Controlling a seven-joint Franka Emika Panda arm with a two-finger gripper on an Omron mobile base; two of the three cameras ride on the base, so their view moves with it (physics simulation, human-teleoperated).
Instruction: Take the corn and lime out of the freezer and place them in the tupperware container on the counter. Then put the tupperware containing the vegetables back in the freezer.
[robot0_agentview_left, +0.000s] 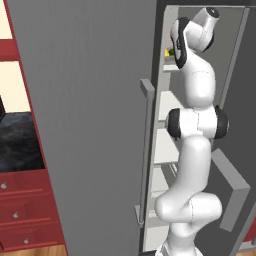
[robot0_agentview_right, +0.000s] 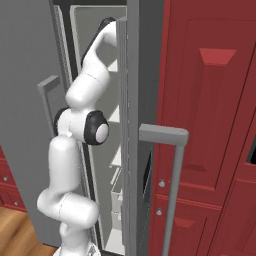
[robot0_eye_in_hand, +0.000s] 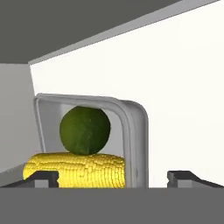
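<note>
The robot's arm reaches high into the tall grey freezer (robot0_agentview_left: 85, 100), whose flat door stands open. In the hand view the small light grey tupperware tray with a raised rim (robot0_eye_in_hand: 133, 131) sits on a pale shelf inside the freezer. In it lie one bright yellow corn cob (robot0_eye_in_hand: 76, 170) and one dark green round lime (robot0_eye_in_hand: 85, 130). The lime is at about 12 o'clock from the corn and touches it. The corn lies across the tray at about 6 o'clock, nearest the hand.

The gripper (robot0_eye_in_hand: 113, 177) has its jaws wide apart and they hold nothing. One tip is in front of the corn's end at 8 o'clock, the other is past the tray's rim at 4 o'clock.

So the food looks to be in the tray, and the tray looks to be in the freezer. The job seems nearly done.

The tray is probably light and stiff, and best held by its thin rim. The lime is round and smooth and could roll. The corn is bumpy and firm, so it may be easier to hold.

Off at 9 o'clock in the left base view is a bit of the black stone tabletop (robot0_agentview_left: 17, 145) over dark red drawers (robot0_agentview_left: 25, 210).
</note>
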